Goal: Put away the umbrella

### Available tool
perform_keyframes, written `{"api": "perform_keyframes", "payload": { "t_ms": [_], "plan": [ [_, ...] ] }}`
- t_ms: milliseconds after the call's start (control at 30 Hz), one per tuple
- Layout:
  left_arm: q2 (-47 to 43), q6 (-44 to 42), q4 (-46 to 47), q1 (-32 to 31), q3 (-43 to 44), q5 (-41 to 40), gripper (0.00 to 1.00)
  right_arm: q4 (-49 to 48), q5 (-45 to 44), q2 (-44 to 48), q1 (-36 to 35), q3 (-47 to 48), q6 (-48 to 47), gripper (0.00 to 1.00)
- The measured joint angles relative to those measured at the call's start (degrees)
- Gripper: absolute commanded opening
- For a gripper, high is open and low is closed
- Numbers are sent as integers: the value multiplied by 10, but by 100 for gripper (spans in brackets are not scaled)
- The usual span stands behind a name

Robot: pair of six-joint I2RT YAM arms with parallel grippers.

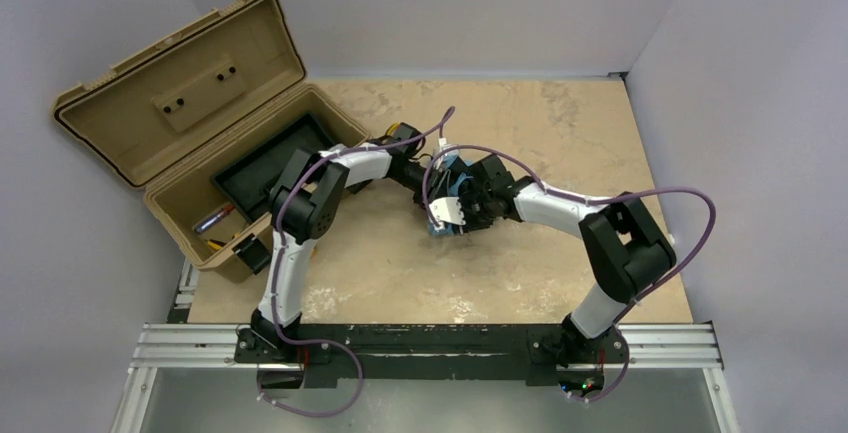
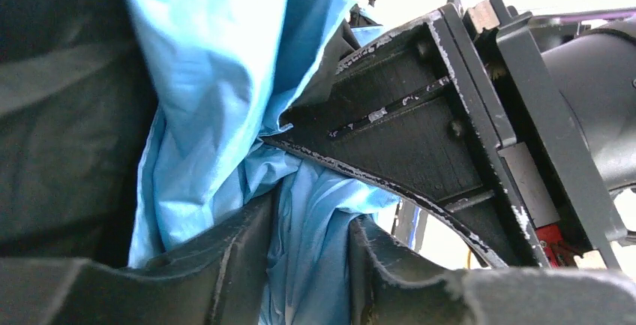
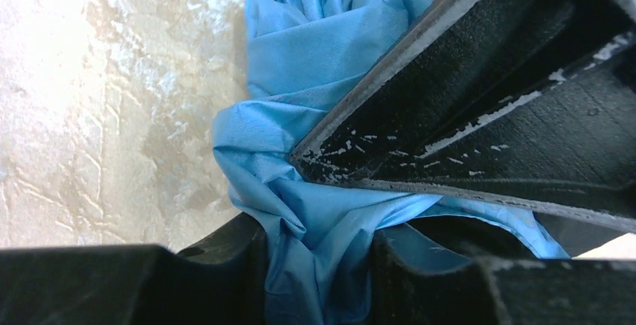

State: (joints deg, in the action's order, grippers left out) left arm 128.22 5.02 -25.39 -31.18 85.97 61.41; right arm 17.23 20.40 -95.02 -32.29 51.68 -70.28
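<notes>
At far left, an open tan plastic toolbox (image 1: 150,83) holds a black tray (image 1: 262,168), a small silvery cylinder (image 1: 214,219) and something yellow. Mid-table, outside the box, the bundled sky-blue fabric umbrella (image 3: 300,62) has its cloth pinched by the left gripper (image 2: 311,220) and the right gripper (image 3: 319,235).

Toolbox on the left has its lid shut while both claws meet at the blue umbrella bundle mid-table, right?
No. The toolbox lid stands open, as the top view shows. The left claw and right claw do meet at the blue umbrella bundle mid-table.
</notes>
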Motion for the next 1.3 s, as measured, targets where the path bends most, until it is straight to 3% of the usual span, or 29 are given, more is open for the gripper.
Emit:
{"api": "perform_keyframes", "payload": {
  "t_ms": [100, 300, 633, 700, 733, 833, 867, 933, 1100, 1200, 1300],
  "plan": [
    [-27, 32, 21, 5, -22, -8, 52, 3, 2, -7, -1, 12, 5, 21],
    [-107, 71, 62, 4, -77, -72, 53, 25, 32, -10, 13, 20, -3, 18],
    [-368, 90, 134, 4, -225, -222, 53, 133, 112, -5, 87, 30, -59, 17],
    [-419, 88, 152, 4, -267, -256, 57, 149, 121, -12, 92, 38, -62, 17],
    [-448, 85, 165, 4, -293, -274, 63, 158, 125, -20, 94, 45, -63, 17],
    [-539, 73, 217, 4, -378, -311, 98, 199, 143, -52, 100, 81, -63, 16],
    [-563, 72, 234, 4, -400, -318, 100, 217, 150, -66, 103, 97, -63, 16],
    [-621, 72, 283, 4, -453, -336, 100, 246, 158, -87, 107, 121, -62, 16],
    [-692, 59, 366, 7, -522, -330, 87, 302, 172, -133, 112, 167, -54, 15],
    [-685, 2, 369, -7, -523, -316, 87, 321, 179, -150, 113, 185, -44, 15],
    [-664, -103, 361, -83, -522, -341, 87, 335, 184, -162, 113, 198, -32, 15]
  ]
}}
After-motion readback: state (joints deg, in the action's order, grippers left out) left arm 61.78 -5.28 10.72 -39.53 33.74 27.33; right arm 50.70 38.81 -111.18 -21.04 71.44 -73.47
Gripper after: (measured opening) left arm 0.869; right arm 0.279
